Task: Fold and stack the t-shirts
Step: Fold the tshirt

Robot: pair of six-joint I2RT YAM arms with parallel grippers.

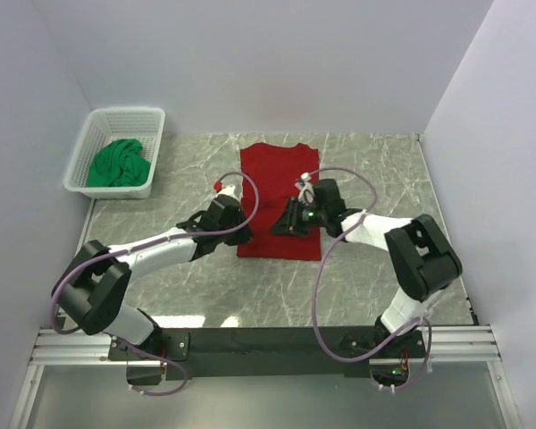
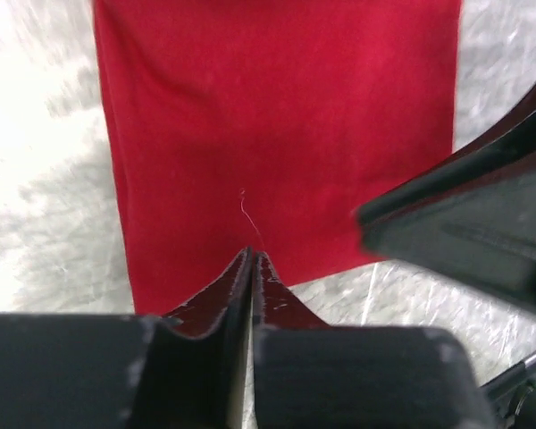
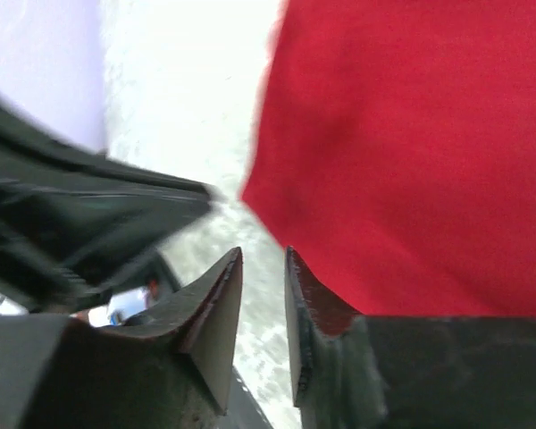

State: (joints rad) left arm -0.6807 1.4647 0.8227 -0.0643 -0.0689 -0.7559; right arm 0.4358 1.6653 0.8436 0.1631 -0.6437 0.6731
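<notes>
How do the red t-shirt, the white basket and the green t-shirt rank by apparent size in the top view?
1. Red t-shirt and white basket: too alike to rank.
2. Green t-shirt, bunched in the basket: smallest.

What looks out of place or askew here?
Nothing spilled or damaged. The deep red fabric t-shirt lies flat on the grey marble table, a thin pale thread on it near its edge. The bright green fabric t-shirt sits bunched in the white plastic lattice basket.
</notes>
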